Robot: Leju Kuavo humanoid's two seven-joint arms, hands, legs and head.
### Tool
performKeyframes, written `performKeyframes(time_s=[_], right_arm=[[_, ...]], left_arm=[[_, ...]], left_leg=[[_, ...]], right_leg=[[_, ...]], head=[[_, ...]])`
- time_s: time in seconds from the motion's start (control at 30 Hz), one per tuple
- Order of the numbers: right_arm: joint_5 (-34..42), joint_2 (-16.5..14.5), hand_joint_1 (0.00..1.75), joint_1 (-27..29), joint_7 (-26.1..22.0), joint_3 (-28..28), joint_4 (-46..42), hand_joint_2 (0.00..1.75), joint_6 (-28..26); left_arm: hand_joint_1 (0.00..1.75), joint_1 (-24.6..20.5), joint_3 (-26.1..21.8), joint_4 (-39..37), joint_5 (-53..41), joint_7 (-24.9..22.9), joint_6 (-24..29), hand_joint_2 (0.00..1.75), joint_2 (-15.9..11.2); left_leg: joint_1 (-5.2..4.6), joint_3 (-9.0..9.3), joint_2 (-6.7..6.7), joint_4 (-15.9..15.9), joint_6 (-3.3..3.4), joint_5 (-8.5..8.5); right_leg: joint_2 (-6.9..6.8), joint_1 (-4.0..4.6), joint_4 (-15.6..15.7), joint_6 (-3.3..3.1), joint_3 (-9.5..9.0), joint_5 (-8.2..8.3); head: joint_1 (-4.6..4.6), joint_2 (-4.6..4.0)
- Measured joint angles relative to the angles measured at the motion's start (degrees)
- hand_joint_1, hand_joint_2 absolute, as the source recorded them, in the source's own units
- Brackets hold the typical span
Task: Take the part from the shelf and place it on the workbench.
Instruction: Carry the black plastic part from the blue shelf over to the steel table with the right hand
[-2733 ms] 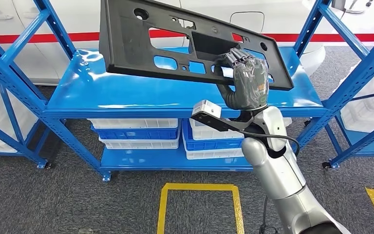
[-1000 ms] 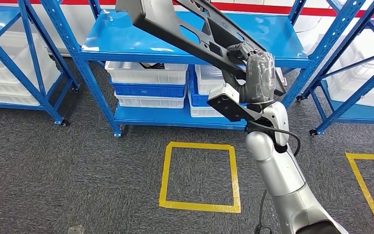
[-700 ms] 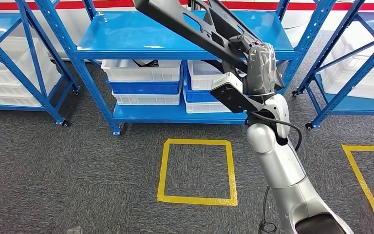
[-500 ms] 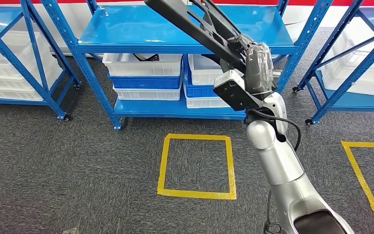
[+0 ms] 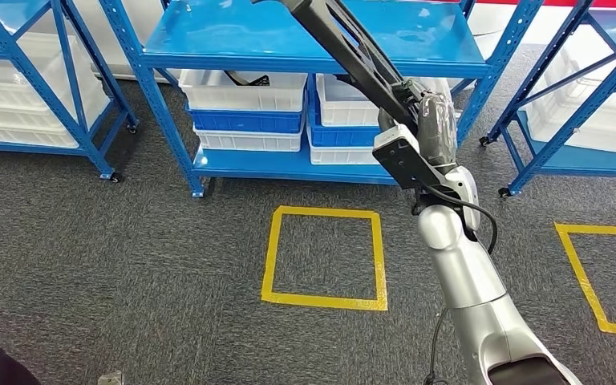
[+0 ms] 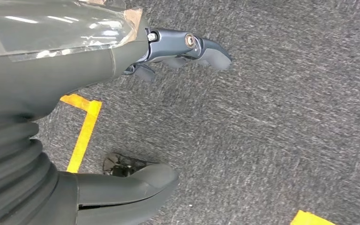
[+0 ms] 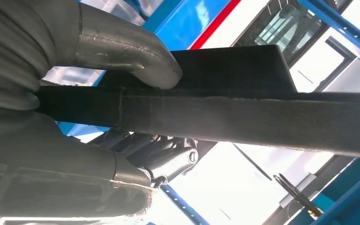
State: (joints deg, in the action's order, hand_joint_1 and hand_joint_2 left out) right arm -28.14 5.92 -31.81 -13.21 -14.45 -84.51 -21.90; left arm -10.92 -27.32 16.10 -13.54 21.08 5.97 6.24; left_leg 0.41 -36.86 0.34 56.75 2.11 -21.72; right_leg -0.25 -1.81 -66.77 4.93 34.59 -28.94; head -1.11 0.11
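At the far left of the head view stands a blue rack (image 5: pixel 64 80) holding white bins (image 5: pixel 0 88), and beside it the main blue shelf (image 5: pixel 233 36) carries stacked white and blue crates (image 5: pixel 245 108) under its bare top deck. On the grey carpet floor (image 5: pixel 128 241) in front of that shelf lies a yellow taped square (image 5: pixel 325 257). The left robot hand (image 6: pixel 136 51) appears in its wrist view above the same grey carpet, holding nothing, its dark fingers (image 6: pixel 192 47) extended and set well apart from the thick thumb (image 6: pixel 136 187); a strip of yellow tape (image 6: pixel 82 136) crosses the floor under it. To the right of centre in the head view, the long black part (image 5: pixel 345 44) is off the shelf, up in the air in front of it, and slants from the top edge down to the right robot hand (image 5: pixel 429 124), which is clamped on its lower end above the silver arm (image 5: pixel 469 281). The right wrist view shows that grip close up: the thumb (image 7: pixel 122 51) presses on one face of the part (image 7: pixel 262 122) while the fingers (image 7: pixel 168 157) wrap against the opposite face. Farther right stand another blue rack (image 5: pixel 577 88) and a second taped outline (image 5: pixel 593 273) on the carpet.
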Motion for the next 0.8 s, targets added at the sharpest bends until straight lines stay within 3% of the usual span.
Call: performKeyframes(time_s=[0.07,0.1,0.13,0.2,0.23,0.3,0.33,0.37,0.4,0.43,0.5,0.57,0.6,0.63,0.7,0.77,0.8], right_arm=[[0.2,-0.1,1.75,-0.2,-0.2,0.1,0.6,1.75,0.0],[0.5,-0.1,1.75,-0.3,-0.3,0.1,1.1,1.75,0.0],[0.8,-0.2,1.75,-0.4,-0.6,0.2,1.5,1.75,0.1],[1.5,-0.4,1.75,-0.5,-1.3,0.2,2.4,1.75,0.1],[1.8,-0.5,1.75,-0.6,-1.6,0.2,2.9,1.75,0.2],[2.1,-0.8,1.75,-0.7,-2.0,0.2,3.6,1.75,0.2],[2.1,-0.9,1.75,-0.8,-2.1,0.2,3.9,1.75,0.2],[2.1,-1.0,1.75,-0.8,-2.2,0.2,4.1,1.75,0.2],[2.2,-1.1,1.75,-0.8,-2.2,0.2,4.4,1.75,0.2],[2.2,-1.1,1.75,-0.8,-2.2,0.2,4.6,1.75,0.2],[2.2,-1.2,1.75,-0.8,-2.2,0.2,4.9,1.75,0.2],[2.3,-1.3,1.75,-0.8,-2.4,0.3,5.0,1.75,0.0],[2.4,-1.3,1.75,-0.9,-2.5,0.4,5.1,1.75,-0.1],[2.6,-1.4,1.75,-0.9,-2.7,0.5,5.1,1.75,-0.2],[2.9,-1.6,1.75,-0.7,-2.8,0.7,5.1,1.75,-0.3],[3.5,-1.7,1.75,-0.5,-2.9,1.2,5.2,1.75,-0.3],[3.9,-1.6,1.75,-0.4,-2.9,1.4,5.2,1.75,-0.3]], left_arm=[[0.00,-0.2,-0.2,0.2,0.2,0.0,0.0,1.75,0.0],[0.00,-0.2,-0.3,0.3,0.4,0.1,0.0,1.75,-0.1],[0.00,-0.2,-0.5,0.4,0.6,0.1,0.0,1.75,-0.1],[0.00,-0.2,-0.8,0.4,0.8,0.1,0.1,1.75,-0.2],[0.00,-0.2,-0.9,0.4,0.9,0.2,0.1,1.75,-0.3],[0.00,-0.1,-1.0,0.4,0.9,0.2,0.1,1.75,-0.3],[0.00,-0.1,-1.0,0.4,0.9,0.2,0.1,1.75,-0.3],[0.00,-0.1,-1.0,0.4,0.9,0.2,0.1,1.75,-0.3],[0.00,-0.1,-1.0,0.4,0.9,0.2,0.1,1.75,-0.3],[0.00,-0.1,-1.0,0.4,0.9,0.2,0.1,1.75,-0.3],[0.00,-0.3,-1.0,0.4,0.9,0.2,0.1,1.75,-0.4],[0.00,-0.5,-1.1,0.6,0.9,0.3,0.1,1.75,-0.5],[0.00,-0.6,-1.1,0.7,0.9,0.3,0.1,1.75,-0.6],[0.00,-0.7,-1.1,0.7,0.9,0.4,0.1,1.75,-0.8],[0.00,-0.8,-1.1,0.7,0.9,0.4,0.1,1.75,-0.9],[0.00,-0.9,-1.1,0.7,0.7,0.4,0.1,1.75,-0.9],[0.00,-1.0,-1.1,0.7,0.7,0.3,0.1,1.75,-0.9]], left_leg=[[-0.10,-1.37,-0.01,0.8,-0.75,0.74],[-0.23,-1.82,-0.06,1.1,-1.06,1.20],[-0.30,-2.08,-0.09,1.1,-1.31,1.71],[-0.21,-2.73,-0.17,1.4,-1.79,1.75],[-0.09,-3.30,-0.18,2.5,-2.07,0.28],[0.14,-4.98,-0.22,7.9,-2.59,-5.26],[0.19,-5.85,-0.23,11.8,-2.75,-8.00],[0.20,-6.38,-0.23,15.2,-2.82,-9.66],[0.20,-6.34,-0.23,17.4,-2.76,-10.09],[0.17,-5.39,-0.24,17.8,-2.52,-9.38],[-0.10,-0.70,-0.41,13.1,-1.38,-7.09],[-0.65,4.98,-0.61,5.6,0.04,-7.42],[-1.03,6.59,-0.70,3.1,0.55,-7.93],[-1.39,7.19,-0.70,1.7,0.86,-8.09],[-1.71,6.92,-0.52,0.1,1.30,-6.23],[-1.33,6.26,-0.18,-1.8,1.67,-3.73],[-1.06,5.63,-0.03,-2.3,1.58,-2.63]], right_leg=[[0.18,0.28,6.7,-0.05,-4.24,-0.05],[0.27,0.50,8.2,-0.41,-4.97,-0.52],[0.35,0.80,8.4,-0.92,-4.95,-0.49],[0.22,0.41,8.0,-2.10,-3.77,0.27],[0.15,0.25,7.9,-2.95,-3.18,0.82],[0.05,0.34,7.8,-4.41,-1.90,2.06],[0.03,0.56,7.8,-4.85,-1.15,2.67],[0.02,0.81,7.7,-5.06,-0.36,3.28],[0.02,1.04,7.6,-5.16,0.44,3.88],[0.05,1.29,7.6,-5.21,1.28,4.52],[0.14,1.65,7.6,-5.24,2.76,5.81],[0.16,1.71,7.6,-4.86,3.61,6.94],[0.08,1.43,7.8,-4.47,3.76,7.49],[0.01,1.19,8.1,-3.96,3.82,8.11],[-0.01,0.96,8.9,-3.19,3.92,9.16],[0.16,1.20,7.4,-3.46,4.88,6.81],[0.22,1.14,4.9,-3.84,5.64,4.19]], head=[[-0.05,0.00],[-0.05,0.00],[-0.05,0.00],[0.02,0.00],[0.06,0.00],[0.16,0.00],[0.18,0.00],[0.19,0.00],[0.18,0.00],[0.18,0.00],[0.17,0.00],[0.12,0.00],[0.10,0.00],[0.17,0.00],[0.32,0.00],[0.27,0.00],[0.20,0.00]])
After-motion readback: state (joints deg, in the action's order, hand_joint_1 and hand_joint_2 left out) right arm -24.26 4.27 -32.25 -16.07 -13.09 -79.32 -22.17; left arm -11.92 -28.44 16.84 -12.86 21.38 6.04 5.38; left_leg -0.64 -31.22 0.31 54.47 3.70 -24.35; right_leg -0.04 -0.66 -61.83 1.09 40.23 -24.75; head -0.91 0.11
